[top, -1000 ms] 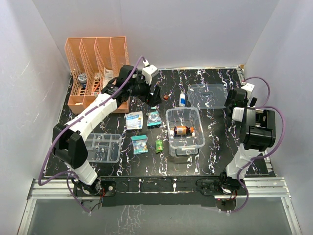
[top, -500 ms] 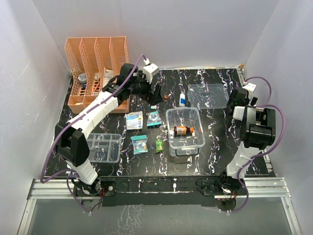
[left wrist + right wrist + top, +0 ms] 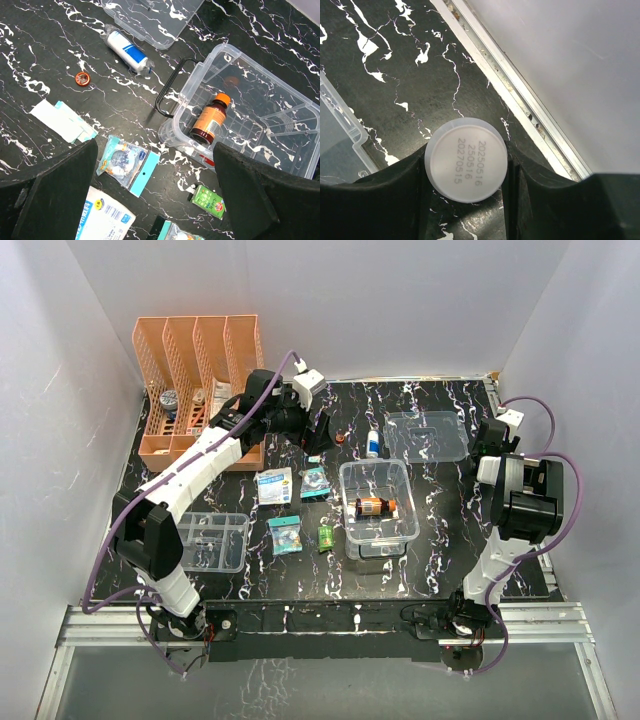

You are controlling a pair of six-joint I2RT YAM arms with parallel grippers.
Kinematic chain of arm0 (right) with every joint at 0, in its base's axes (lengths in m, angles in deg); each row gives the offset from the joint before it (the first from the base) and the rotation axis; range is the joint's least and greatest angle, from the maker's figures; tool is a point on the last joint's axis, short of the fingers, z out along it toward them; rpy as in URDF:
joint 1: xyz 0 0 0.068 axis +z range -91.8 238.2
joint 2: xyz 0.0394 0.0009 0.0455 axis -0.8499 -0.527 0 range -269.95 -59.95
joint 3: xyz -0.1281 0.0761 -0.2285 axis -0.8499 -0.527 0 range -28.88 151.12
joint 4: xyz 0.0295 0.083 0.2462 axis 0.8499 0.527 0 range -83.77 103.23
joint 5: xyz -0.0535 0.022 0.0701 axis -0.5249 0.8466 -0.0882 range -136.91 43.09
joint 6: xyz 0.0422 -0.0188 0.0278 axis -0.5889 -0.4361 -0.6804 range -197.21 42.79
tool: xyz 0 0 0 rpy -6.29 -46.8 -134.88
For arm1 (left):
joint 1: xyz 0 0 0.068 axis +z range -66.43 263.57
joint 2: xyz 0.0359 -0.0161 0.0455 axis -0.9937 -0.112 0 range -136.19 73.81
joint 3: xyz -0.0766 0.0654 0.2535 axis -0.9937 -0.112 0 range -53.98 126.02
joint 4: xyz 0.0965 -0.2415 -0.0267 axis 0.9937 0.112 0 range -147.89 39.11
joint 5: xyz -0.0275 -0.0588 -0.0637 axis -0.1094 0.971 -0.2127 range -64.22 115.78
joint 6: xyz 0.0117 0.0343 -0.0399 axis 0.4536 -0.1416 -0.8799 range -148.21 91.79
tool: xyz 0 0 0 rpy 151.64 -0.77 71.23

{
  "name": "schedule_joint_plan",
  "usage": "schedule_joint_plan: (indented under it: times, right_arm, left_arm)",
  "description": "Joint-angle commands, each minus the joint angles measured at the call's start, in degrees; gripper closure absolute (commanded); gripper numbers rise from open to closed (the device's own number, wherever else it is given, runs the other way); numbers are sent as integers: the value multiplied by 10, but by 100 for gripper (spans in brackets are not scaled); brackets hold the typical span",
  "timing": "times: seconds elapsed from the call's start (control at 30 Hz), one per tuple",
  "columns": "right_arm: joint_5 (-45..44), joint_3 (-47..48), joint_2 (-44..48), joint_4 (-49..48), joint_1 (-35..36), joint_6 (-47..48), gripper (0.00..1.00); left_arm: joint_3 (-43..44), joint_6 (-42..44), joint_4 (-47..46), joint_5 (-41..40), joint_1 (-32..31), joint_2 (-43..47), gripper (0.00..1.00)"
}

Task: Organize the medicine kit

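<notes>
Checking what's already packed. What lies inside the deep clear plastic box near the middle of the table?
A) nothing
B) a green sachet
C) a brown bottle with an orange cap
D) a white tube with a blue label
C: the brown bottle with an orange cap lies on its side in the deep clear plastic box.

Medicine kit (image 3: pixel 347 502): deep clear rect. box, upright, open, approx. mid-scene. Dark wire handle (image 3: pixel 168 82) dropped flat at 12 o'clock end. Red mark on 9 o'clock wall, prob. the cross. Clear lid (image 3: pixel 425 435) off, flat, at 1 o'clock of box.
</notes>
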Motion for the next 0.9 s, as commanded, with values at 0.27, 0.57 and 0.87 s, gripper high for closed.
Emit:
schedule_joint_plan:
  times: [0.27, 0.57, 0.87]
  right_arm:
    - [18, 4, 74, 48, 0, -35, 100]
    - [33, -22, 216, 177, 24, -27, 100]
    - [84, -11, 297, 288, 39, -43, 100]
  left_arm:
    - [17, 11, 14, 8, 4, 14, 1]
    - [43, -3, 60, -15, 12, 22, 1]
    - [52, -21, 103, -27, 12, 25, 1]
